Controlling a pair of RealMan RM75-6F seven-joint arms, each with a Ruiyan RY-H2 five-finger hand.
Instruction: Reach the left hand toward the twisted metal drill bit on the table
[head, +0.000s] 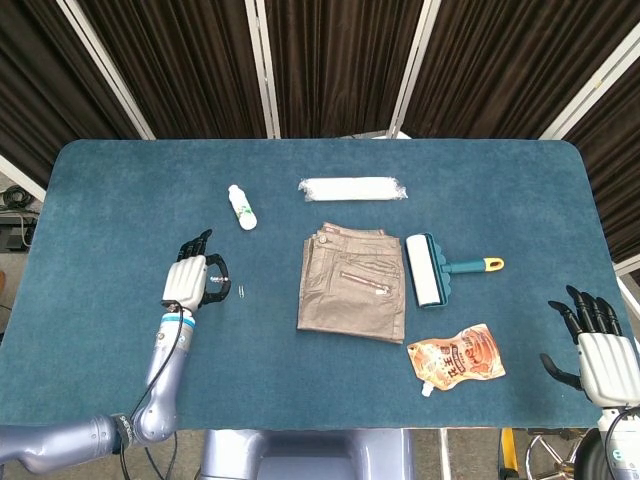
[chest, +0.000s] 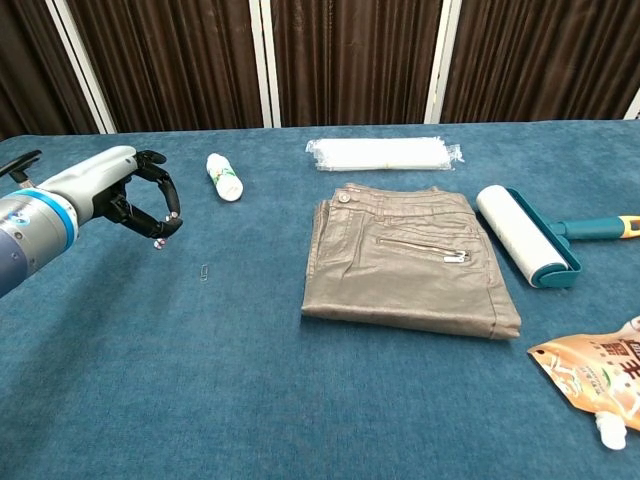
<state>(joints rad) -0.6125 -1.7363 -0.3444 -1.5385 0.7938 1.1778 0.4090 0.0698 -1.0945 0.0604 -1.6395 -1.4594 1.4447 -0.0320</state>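
Observation:
The drill bit (head: 243, 292) is a tiny thin metal piece lying on the blue table (head: 120, 200), left of centre; the chest view shows the drill bit (chest: 205, 272) too. My left hand (head: 190, 278) hovers just left of it, raised above the cloth, not touching it. In the chest view the left hand (chest: 120, 195) has its fingers curved and apart from the thumb, holding nothing. My right hand (head: 600, 350) hovers open at the table's near right corner, seen only in the head view.
A small white bottle (head: 241, 207) lies beyond the bit. A clear plastic packet (head: 352, 188), folded brown trousers (head: 352, 284), a teal lint roller (head: 432, 270) and an orange pouch (head: 456, 357) fill the middle and right.

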